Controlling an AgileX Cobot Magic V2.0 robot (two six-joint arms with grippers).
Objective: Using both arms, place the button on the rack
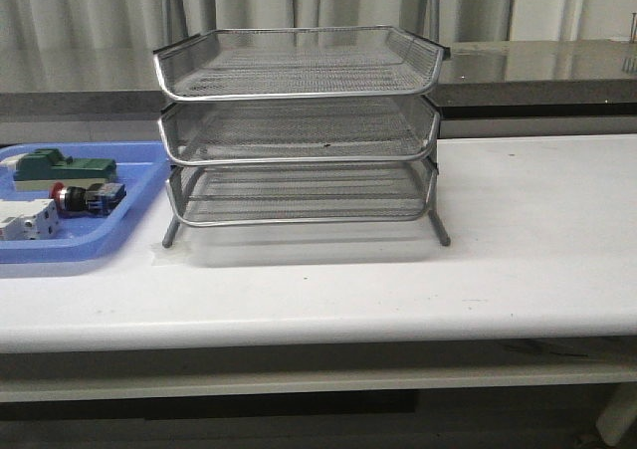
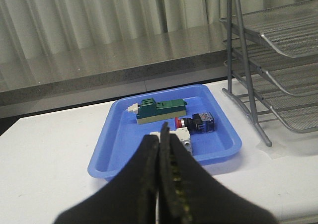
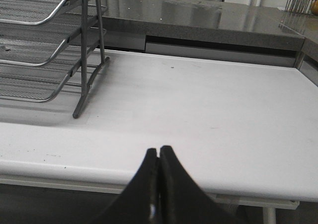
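In the front view the rack (image 1: 299,130) fills the upper middle of the frame, standing on the white bench (image 1: 518,240) with its three wire-mesh tiers stacked one above another and its two front feet resting on the bench top. At the left edge of that view lies a blue tray (image 1: 119,232), just beside the rack's left foot. The button (image 1: 85,198) lies on its side inside the tray, red head toward the left of the frame and blue block toward the right. Above it in the frame sits a green-and-cream block (image 1: 60,168), and at the lower left a white switch (image 1: 28,220), both in the same tray. In the left wrist view the left claw (image 2: 160,139) is pinched together with nothing between its fingers, hanging above the near rim of the tray, with the button visible just beyond its tips. In the right wrist view the right claw (image 3: 159,152) is likewise closed and holds nothing, over the bare front edge of the bench, well apart from the rack at the upper left of that frame.
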